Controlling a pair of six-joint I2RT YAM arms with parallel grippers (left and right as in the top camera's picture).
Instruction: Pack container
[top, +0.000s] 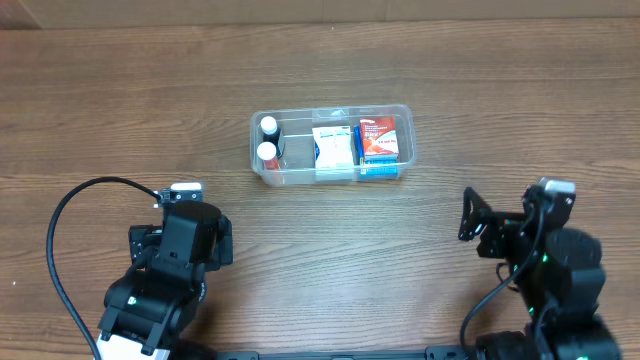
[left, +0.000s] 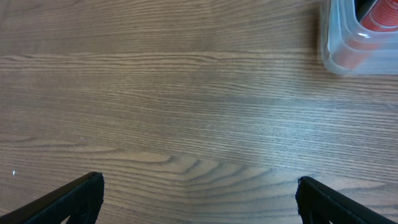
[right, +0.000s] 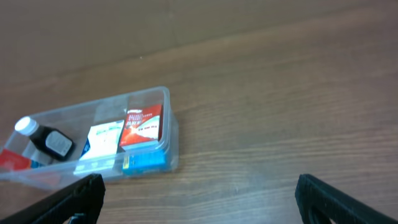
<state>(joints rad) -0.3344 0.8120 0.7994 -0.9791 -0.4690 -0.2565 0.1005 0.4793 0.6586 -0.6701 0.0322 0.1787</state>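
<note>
**A:** Where does the container (top: 296, 160) sit, and what does each arm hold?

**B:** It lies in the middle of the counter (top: 450, 80), long side toward the robot. Inside it, two white-capped bottles (top: 268, 138) stand at its left end, a white packet (top: 333, 147) is at its centre, and a red box (top: 377, 138) and a blue box (right: 144, 163) are at its right end. The left gripper (left: 199, 205) and the right gripper (right: 199, 199) hang well short of the container, each near one of its front corners. Both are spread wide and hold nothing.

**A:** So what could go wrong?

**B:** Nothing lies outside the container in these views, so the packing looks close to finished. The tub is light, clear plastic, and a wide gripper reaching in could catch its rim or wall and slide it across the counter. From the right wrist view, the red box seems to rest on the blue one, so a nudge could tip it over the nearby wall. The bottles stand upright and could topple if the tub is bumped.
</note>
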